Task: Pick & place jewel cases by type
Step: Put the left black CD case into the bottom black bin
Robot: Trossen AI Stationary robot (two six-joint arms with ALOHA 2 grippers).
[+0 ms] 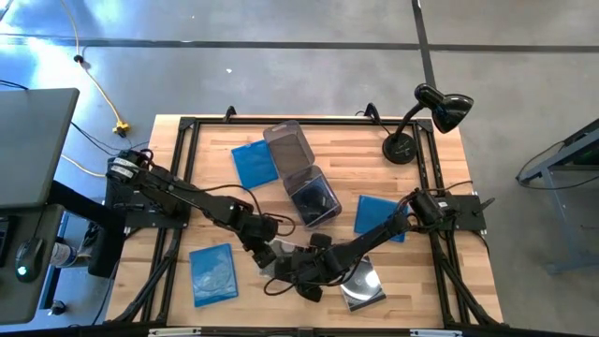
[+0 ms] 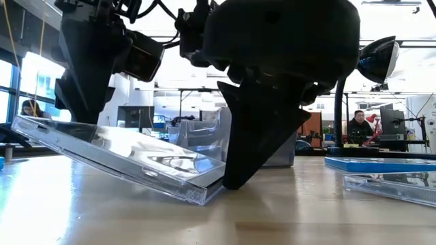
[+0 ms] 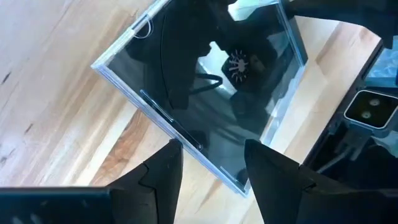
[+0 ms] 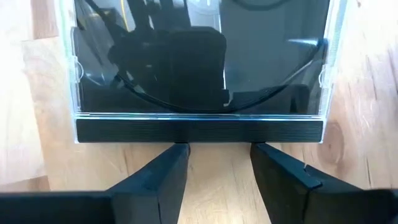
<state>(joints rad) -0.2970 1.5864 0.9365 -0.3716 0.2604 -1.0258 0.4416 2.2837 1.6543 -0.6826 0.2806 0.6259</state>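
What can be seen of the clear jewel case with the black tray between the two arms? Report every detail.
The thin square clear plastic jewel case with a black tray sits tilted near the wooden table's front edge: one edge rests on the wood, the opposite edge is raised. Its glossy lid reflects the arms, and a ribbed black spine and a hub show. The left end effector straddles one corner with fingers apart; the right end effector meets the spine, its fingers also apart. Only the left one grips it, holding that end up.

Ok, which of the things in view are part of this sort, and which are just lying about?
Job: tilted clear jewel case; three blue jewel cases; silver-faced case; two grey tubs.
Lying about: desk lamp; yellow cable.
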